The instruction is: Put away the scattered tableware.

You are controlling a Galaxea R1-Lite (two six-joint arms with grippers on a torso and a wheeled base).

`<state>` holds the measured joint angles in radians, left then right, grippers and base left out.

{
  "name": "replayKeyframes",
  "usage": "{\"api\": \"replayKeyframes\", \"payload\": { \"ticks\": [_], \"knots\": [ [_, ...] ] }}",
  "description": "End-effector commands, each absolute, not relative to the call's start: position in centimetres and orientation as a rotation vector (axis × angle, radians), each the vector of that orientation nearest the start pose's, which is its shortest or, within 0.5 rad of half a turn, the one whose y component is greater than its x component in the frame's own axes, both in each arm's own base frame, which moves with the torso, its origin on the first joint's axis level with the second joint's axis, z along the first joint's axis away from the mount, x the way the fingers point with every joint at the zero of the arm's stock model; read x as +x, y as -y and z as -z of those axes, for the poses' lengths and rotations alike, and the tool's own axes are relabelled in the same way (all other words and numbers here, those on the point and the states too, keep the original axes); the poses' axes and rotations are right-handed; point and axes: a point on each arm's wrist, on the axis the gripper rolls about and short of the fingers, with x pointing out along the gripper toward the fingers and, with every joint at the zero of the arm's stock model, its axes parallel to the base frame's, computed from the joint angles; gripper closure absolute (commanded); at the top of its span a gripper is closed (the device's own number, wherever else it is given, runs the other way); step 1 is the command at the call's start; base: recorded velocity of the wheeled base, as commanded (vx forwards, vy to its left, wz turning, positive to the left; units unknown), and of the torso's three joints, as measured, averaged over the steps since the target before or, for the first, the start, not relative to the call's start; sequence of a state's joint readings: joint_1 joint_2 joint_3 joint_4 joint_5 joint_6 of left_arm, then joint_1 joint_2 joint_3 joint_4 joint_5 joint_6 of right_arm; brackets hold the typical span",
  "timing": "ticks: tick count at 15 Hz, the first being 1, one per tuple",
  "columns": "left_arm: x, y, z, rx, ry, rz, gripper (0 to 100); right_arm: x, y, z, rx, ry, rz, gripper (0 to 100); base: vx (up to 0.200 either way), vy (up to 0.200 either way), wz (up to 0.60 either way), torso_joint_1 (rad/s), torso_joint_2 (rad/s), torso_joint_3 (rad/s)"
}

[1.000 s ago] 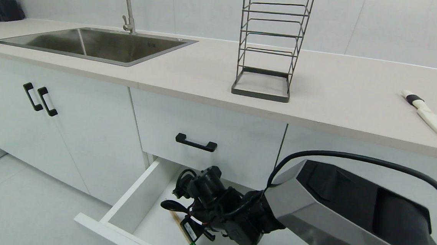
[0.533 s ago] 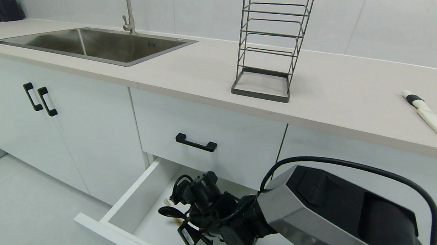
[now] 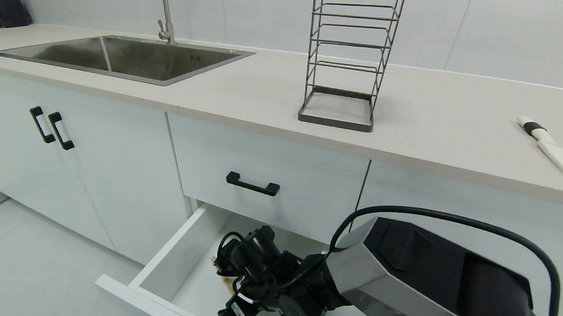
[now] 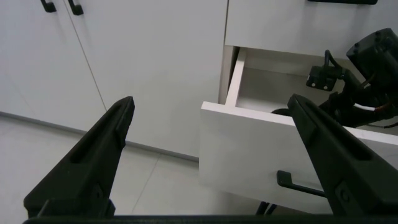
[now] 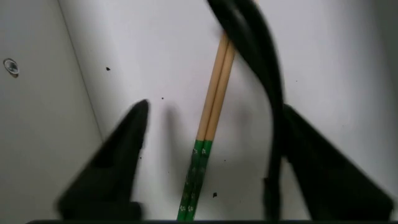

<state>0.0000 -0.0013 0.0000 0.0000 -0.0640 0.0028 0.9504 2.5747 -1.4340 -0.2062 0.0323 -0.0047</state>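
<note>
Wooden chopsticks (image 5: 200, 146) lie in the drawer (image 3: 168, 256) between the wide-open, empty fingers (image 5: 115, 165) of the right hand (image 5: 214, 111) (black spoon (image 5: 245, 43) alongside); best withdraw straight up.

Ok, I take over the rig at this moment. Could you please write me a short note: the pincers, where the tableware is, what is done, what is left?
Left pincer: open, holds nothing, low beside the open drawer.
Right pincer: open, down inside the drawer, over the chopsticks lying on its floor. A dark long thing is beside them, too blurred to name.
Done: chopsticks are in the drawer.
Left: the white knife lies on the counter. Probably put it away next, then shut the drawer.
</note>
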Motion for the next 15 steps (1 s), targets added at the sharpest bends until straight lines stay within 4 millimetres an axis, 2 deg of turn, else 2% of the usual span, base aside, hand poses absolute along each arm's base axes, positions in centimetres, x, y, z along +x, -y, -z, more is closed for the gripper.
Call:
{"api": "replayKeyframes", "payload": {
  "ticks": [1,6,11,15],
  "knots": [
    [-2.3,0.1,-7.5,0.003,0.000,0.064,0,26.3,-37.1,4.7,-0.433,-0.867,-0.912,0,0.000,0.000,0.00,0.000,0.00,0.000],
    [-2.3,0.1,-7.5,0.003,0.000,0.064,0,25.7,-37.4,2.2,-0.420,-0.819,-0.929,0,0.000,0.000,0.00,0.000,0.00,0.000],
    [-2.3,0.1,-7.5,0.003,0.000,0.064,0,24.5,-37.4,-1.6,-0.397,-0.755,-0.952,0,0.000,0.000,0.00,0.000,0.00,0.000],
    [-2.3,0.1,-7.5,0.003,0.000,0.064,0,22.6,-36.6,-5.6,-0.384,-0.691,-0.981,0,0.000,0.000,0.00,0.000,0.00,0.000]
  ]
}}
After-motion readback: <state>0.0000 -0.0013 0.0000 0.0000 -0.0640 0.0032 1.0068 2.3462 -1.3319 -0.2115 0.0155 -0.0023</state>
